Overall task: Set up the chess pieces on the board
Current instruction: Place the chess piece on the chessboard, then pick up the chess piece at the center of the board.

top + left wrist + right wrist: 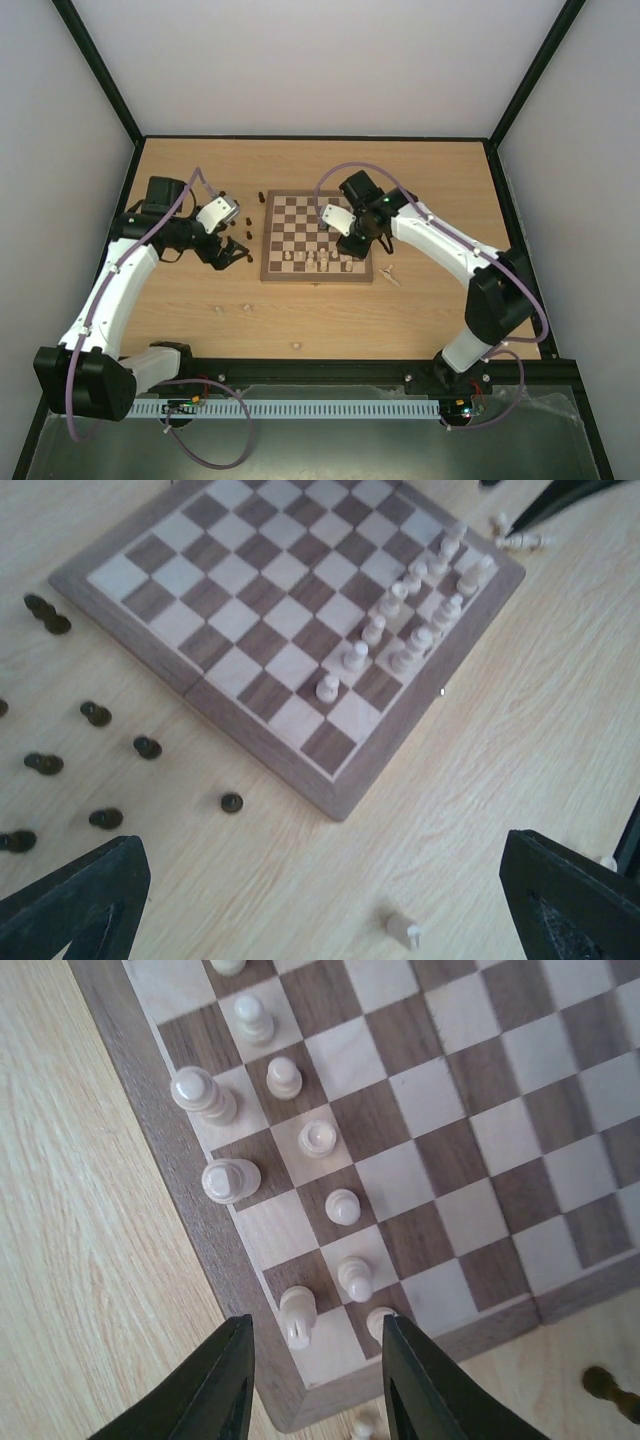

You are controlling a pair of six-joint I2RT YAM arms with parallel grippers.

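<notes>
I read the right gripper (pixel 316 1380) as narrowly parted. It hovers above a pale, turned-wood chess piece (pixel 298 1316) near a corner of the checkered board (pixel 150 1120) without clamping it. The left gripper (pixel 320 875) is wide and empty above the grained tabletop (pixel 500 750), near round-topped dark chessmen (pixel 147 747).

Light wood tabletop (pixel 420 310) — black frame posts (pixel 100 70), white walls (pixel 300 60).
</notes>
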